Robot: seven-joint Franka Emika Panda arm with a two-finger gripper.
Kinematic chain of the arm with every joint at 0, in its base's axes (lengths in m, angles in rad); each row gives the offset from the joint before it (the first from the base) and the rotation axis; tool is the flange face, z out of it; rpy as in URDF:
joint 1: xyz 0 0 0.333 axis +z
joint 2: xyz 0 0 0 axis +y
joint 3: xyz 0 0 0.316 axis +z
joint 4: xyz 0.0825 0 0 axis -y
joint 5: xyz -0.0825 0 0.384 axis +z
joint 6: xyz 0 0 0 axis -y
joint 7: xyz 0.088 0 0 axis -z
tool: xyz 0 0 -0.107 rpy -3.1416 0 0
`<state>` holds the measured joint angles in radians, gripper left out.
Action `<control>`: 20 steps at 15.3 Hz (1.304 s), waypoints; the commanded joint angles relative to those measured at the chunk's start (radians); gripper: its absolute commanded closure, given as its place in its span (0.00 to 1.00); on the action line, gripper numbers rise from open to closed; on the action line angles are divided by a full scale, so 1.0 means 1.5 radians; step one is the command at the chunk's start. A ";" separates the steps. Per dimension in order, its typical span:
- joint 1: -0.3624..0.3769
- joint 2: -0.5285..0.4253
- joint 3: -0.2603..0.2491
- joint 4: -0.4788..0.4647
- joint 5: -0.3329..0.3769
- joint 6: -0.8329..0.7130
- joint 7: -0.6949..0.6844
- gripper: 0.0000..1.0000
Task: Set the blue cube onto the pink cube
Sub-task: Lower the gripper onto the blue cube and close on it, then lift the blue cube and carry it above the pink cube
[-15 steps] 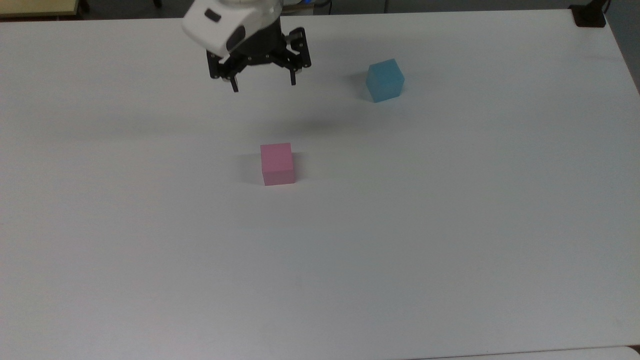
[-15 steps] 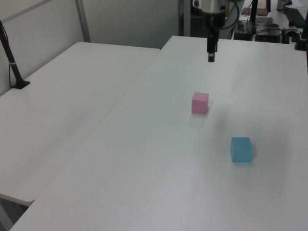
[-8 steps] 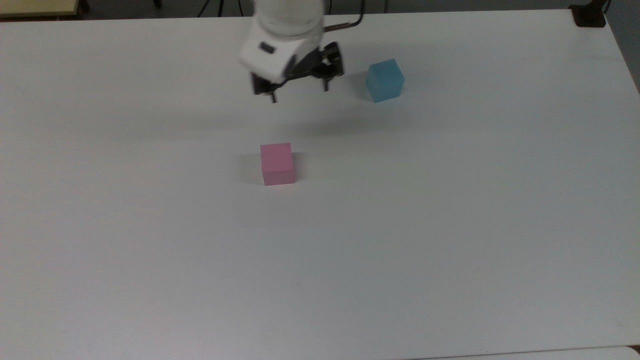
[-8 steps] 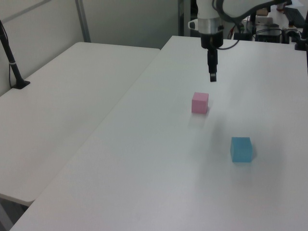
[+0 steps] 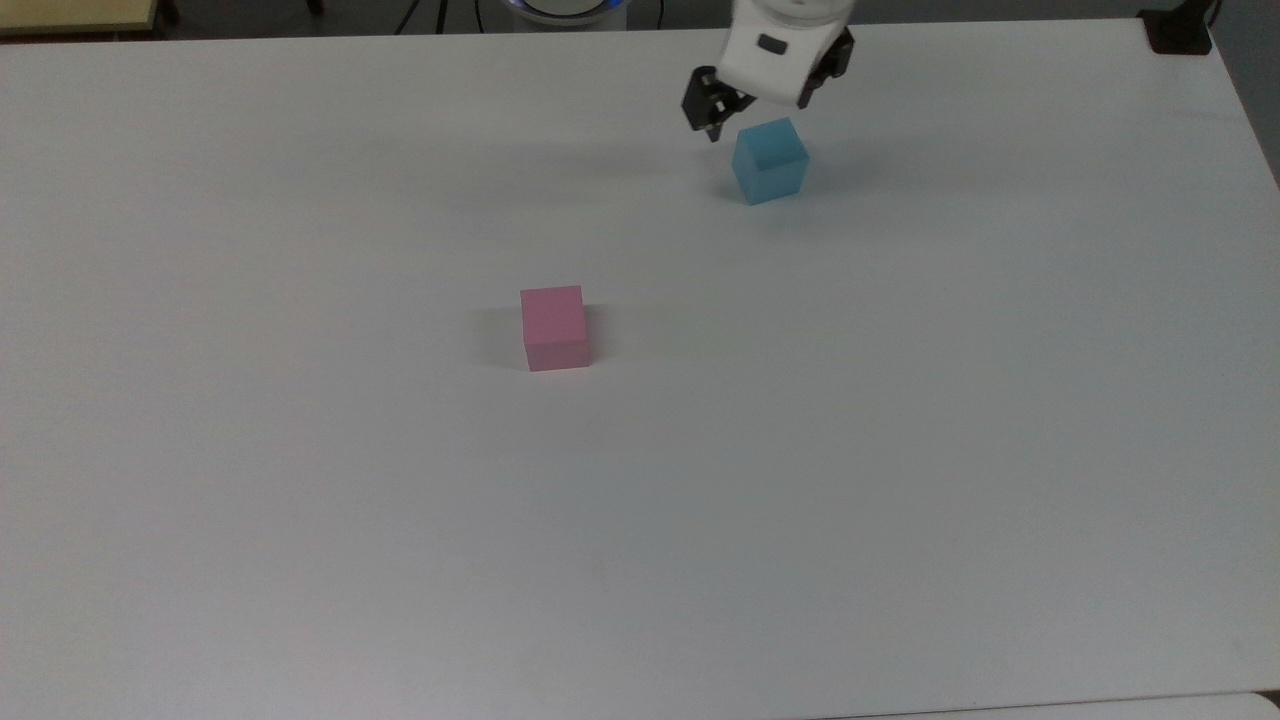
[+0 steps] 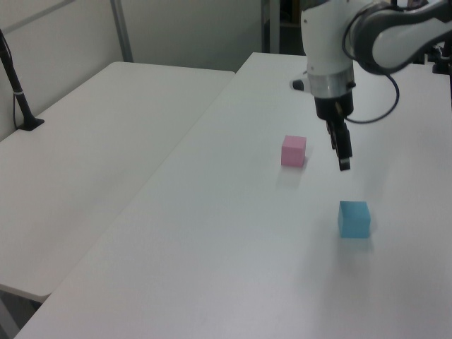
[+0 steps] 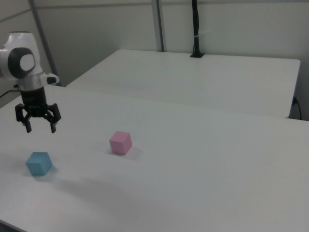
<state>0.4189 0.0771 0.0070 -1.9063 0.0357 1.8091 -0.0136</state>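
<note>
Top view: the tool was seen spread wide and empty, above the blue cube w/o touching it, near the tabletop's far edge. The pink cube sat mid-tabletop, well apart.

Left view: tool hung above blue cube. Judged: it should be centred, squared to two flat faces, then lowered before closing.

Right view: the tool's fingers were parted above the blue cube. Both cubes were matte, sharp-edged, approx. equal in size; pink cube rested flat.

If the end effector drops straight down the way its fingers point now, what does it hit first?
Most likely the blue cube, which sits almost directly under the open end effector; a finger may clip its top edge, since alignment in depth is uncertain.
</note>
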 commanded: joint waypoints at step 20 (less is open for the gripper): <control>0.025 0.008 0.011 -0.058 -0.035 0.014 0.055 0.89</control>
<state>0.5206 0.1802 0.0231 -2.0355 -0.0134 1.9505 0.0609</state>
